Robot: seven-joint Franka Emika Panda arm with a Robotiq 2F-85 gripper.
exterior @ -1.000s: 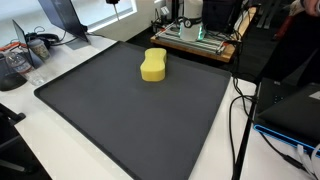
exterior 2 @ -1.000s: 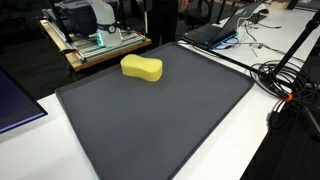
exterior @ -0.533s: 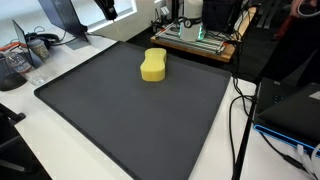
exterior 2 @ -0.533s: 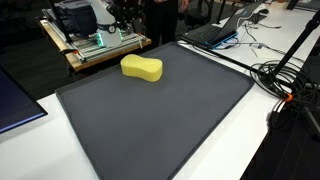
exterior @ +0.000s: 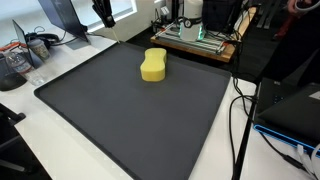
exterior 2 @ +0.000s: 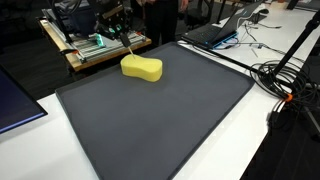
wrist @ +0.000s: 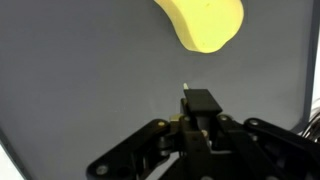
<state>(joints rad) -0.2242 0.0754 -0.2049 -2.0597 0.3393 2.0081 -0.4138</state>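
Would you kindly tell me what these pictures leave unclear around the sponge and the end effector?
Sponge: wrist view, its far end cut off by the top edge.
End effector: in an exterior view, mostly cut off by the top edge.
End effector: in an exterior view, outline lost against dark clutter behind.

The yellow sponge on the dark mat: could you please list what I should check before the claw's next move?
1. The claw holds nothing: not ok, the jaws are closed on a thin white stick in the wrist view.
2. The claw is open wide enough for the sponge: not ok, the jaws are shut.
3. The sponge lies flat on the mat: ok in both exterior views.
4. The claw is apart from the sponge: ok, bare mat shows between them in the wrist view.
5. The cables are off the mat: ok, they lie beside its edge.
6. The claw's height above the mat: still well clear of it.
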